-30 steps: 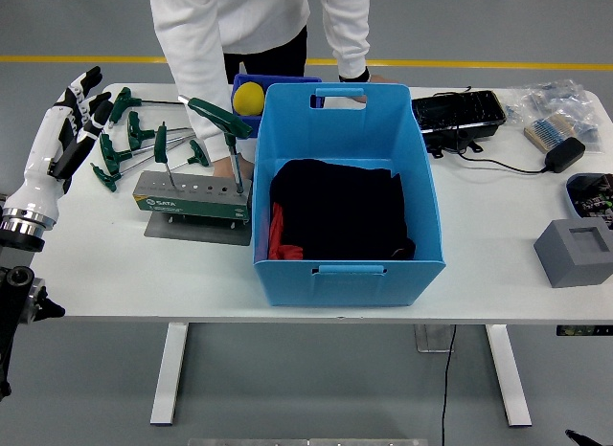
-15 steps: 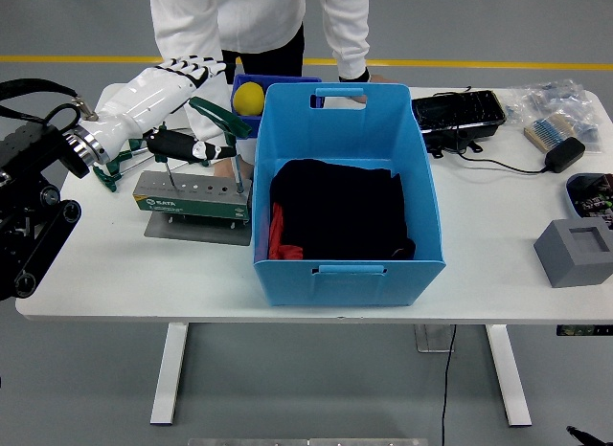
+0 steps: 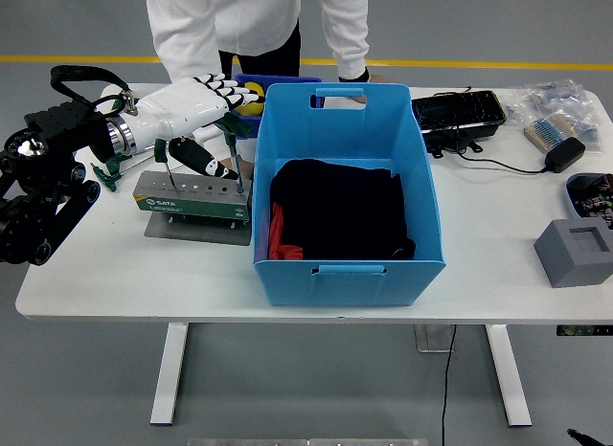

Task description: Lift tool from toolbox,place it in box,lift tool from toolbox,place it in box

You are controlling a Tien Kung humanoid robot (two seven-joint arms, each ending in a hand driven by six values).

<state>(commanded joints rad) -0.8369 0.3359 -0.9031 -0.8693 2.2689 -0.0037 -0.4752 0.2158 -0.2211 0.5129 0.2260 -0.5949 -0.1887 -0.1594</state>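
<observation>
- Tools with green T-handles are standing in the grey toolbox [image 3: 192,195], a metal rack sitting near the table's left edge; one T-handle wrench [image 3: 233,151] is rising from the rack's right end, just beside the blue box [image 3: 347,264].
- More green-handled wrenches [image 3: 117,163] are lying behind the rack, partly hidden by the arm.
- Left hand [image 3: 203,97] is reaching in over the rack with its white fingers [image 3: 228,85] spread and holding nothing; the right hand is just showing at the bottom right corner.
- Steel shafts are looking stiff and fairly heavy for their size, so I judge the tool will not be bending or crushing; the smooth shaft may be slippery.
- Green crossbar at the top is looking like the best place for taking hold, pulling straight up so the shaft is not binding in its hole.
- Blue box is standing at the table's middle, with dark cloth [image 3: 337,207] and something red lying inside; its tall wall is rising right next to the wrench and will need clearing.
- Person in white sleeves is standing at the far edge, one hand [image 3: 354,80] resting behind the box.
- Yellow ball [image 3: 251,98] in a small blue bin is sitting just behind the fingers.
</observation>
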